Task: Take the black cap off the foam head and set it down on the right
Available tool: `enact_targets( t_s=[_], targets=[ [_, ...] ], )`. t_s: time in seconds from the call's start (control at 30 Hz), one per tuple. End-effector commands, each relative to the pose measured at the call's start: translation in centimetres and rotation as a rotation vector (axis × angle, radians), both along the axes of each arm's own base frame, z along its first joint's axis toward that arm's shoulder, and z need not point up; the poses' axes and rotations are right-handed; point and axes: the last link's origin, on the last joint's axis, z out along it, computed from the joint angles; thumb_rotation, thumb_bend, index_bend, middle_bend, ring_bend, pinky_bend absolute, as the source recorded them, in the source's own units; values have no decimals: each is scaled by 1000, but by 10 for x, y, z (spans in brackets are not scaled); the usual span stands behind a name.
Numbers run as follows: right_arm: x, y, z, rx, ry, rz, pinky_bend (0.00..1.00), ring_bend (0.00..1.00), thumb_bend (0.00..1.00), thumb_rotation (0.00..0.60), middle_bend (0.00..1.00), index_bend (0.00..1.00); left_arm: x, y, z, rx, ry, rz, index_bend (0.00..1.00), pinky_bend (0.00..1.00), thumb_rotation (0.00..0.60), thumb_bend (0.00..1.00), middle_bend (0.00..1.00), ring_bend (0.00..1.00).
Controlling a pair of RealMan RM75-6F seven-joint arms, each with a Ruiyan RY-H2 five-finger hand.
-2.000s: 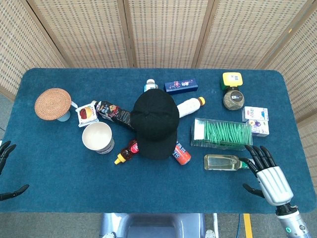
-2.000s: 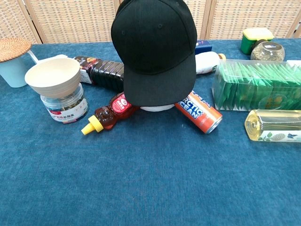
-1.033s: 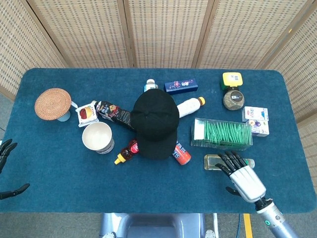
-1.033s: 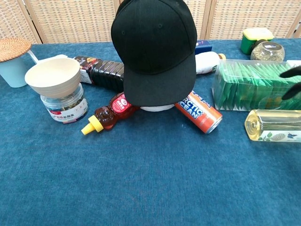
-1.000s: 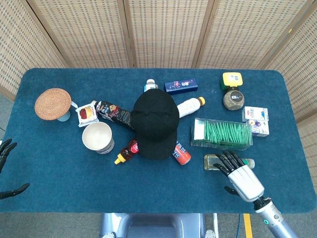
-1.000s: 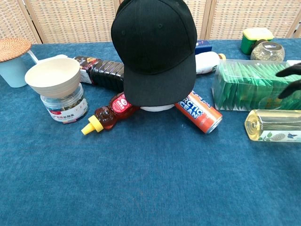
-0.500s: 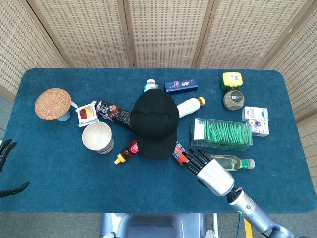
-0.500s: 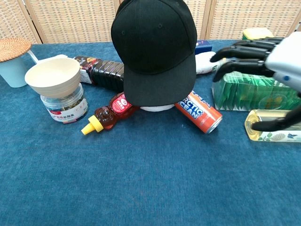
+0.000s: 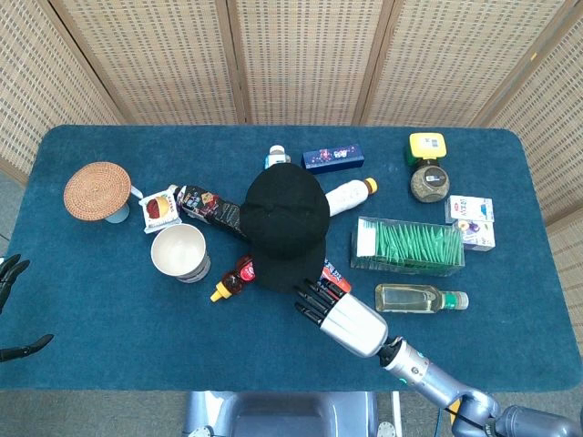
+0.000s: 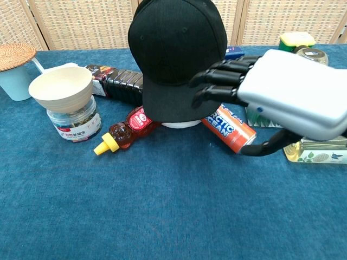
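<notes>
At the far left edge of the table, the left hand [image 9: 13, 309] hovers raised with dark fingers apart, holding nothing. Moving right, a woven-lidded cup [image 9: 97, 190] and a cream bowl on a jar [image 10: 60, 89] stand clear of the action. At centre, the black cap [image 10: 179, 54] sits on the foam head [image 10: 179, 124] (only a sliver of white shows under the brim), ringed closely by a honey bear bottle [image 10: 122, 135] and a red can [image 10: 230, 127]. The right hand [image 10: 255, 86] reaches toward the brim, fingers extended and slightly spread, empty; whether the fingertips [image 10: 198, 92] touch the fabric is hard to tell. Further right lie a clear green-filled box [image 9: 407, 245] and a clear bottle [image 9: 414, 297]. Likely risk: the thumb, low beside the can, could knock it rolling, or a shallow brim grip might tip the foam head.
</notes>
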Motion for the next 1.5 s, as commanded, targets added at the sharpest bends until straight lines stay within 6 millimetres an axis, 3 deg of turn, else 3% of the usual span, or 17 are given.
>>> enact_targets(
  t_s=[0.03,0.4,0.9,1.1,1.27,1.5],
  targets=[
    [7,-6,-13,-28,22,30,296,181,58,600,174,242,0,0,0,0,-1,0,0,35,600,112,0,0],
    [20,-34,-36,-102,59,43,313,186,56,600,176,239,-2,2,2,-2,-8,6,0,34,600,112,0,0],
    [26,-49,-60,-222,55,109,353,216,61,600,202,222,-3,3,2,-21,-13,10,0,35,600,111,0,0],
    [27,-50,-62,-260,51,165,422,269,109,600,247,256,-3,2,2,-24,-13,9,0,34,600,112,0,0],
    [28,-48,-62,-299,32,219,560,352,175,600,314,297,-2,2,1,-28,-13,8,0,34,600,111,0,0],
    [31,-51,-66,-325,19,245,621,381,267,600,329,306,-2,2,1,-30,-14,9,0,34,600,111,0,0]
  ],
)
